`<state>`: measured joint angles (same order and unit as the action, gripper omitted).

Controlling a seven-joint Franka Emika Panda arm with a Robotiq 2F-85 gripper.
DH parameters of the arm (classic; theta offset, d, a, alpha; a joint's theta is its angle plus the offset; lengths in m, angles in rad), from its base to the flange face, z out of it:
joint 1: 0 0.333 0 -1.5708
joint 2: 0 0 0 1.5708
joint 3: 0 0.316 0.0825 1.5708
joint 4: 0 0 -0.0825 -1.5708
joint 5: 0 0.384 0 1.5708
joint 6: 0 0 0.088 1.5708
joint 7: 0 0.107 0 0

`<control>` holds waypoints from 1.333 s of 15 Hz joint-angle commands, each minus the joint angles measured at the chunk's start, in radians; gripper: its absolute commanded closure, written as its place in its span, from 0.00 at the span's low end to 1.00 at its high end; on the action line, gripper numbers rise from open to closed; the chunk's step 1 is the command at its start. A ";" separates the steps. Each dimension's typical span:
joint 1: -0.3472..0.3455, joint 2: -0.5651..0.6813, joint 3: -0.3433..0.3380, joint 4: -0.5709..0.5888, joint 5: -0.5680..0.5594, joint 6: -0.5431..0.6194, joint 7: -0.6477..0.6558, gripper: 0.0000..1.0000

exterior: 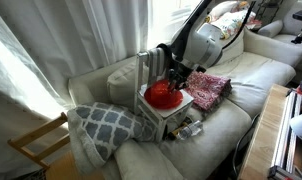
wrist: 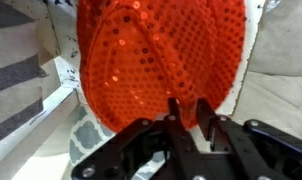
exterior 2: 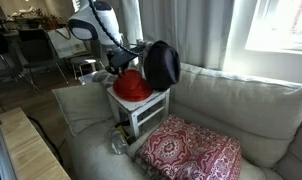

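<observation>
1. The gripper [wrist: 191,112] stands narrow in the wrist view. Its two dark fingers [wrist: 176,108] are close together, with the red sequined hat [wrist: 156,60] in front of them and nothing held between them.
2. The hat fills most of that view, so its full outline is cut off at the top and its shape cannot be read there.
3. In both exterior views the red sequined hat [exterior: 161,95] [exterior 2: 133,85] lies on a small white chair [exterior: 173,120] [exterior 2: 143,112], which itself stands on the sofa [exterior: 246,75].
4. The gripper [exterior: 176,78] comes down onto the hat from above. Its fingertips are too small to make out here (only the wrist view shows them).
5. In an exterior view a dark rounded hat on the chair's back hides the red hat's far side.
6. A red patterned cushion [exterior: 206,90] [exterior 2: 191,150] lies just beside the chair, and a grey lattice pillow [exterior: 106,122] lies on its other side.
7. Small items under the chair are blurred.
</observation>
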<state>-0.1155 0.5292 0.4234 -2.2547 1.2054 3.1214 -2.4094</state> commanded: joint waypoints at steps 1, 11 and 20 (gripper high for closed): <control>0.003 -0.017 0.020 0.000 0.029 0.011 0.020 0.41; 0.233 -0.327 -0.230 -0.264 -0.436 -0.177 0.510 0.00; 0.226 -0.527 -0.311 -0.185 -0.904 -0.435 0.843 0.00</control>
<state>0.1141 0.0213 0.1045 -2.4874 0.3197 2.7444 -1.6310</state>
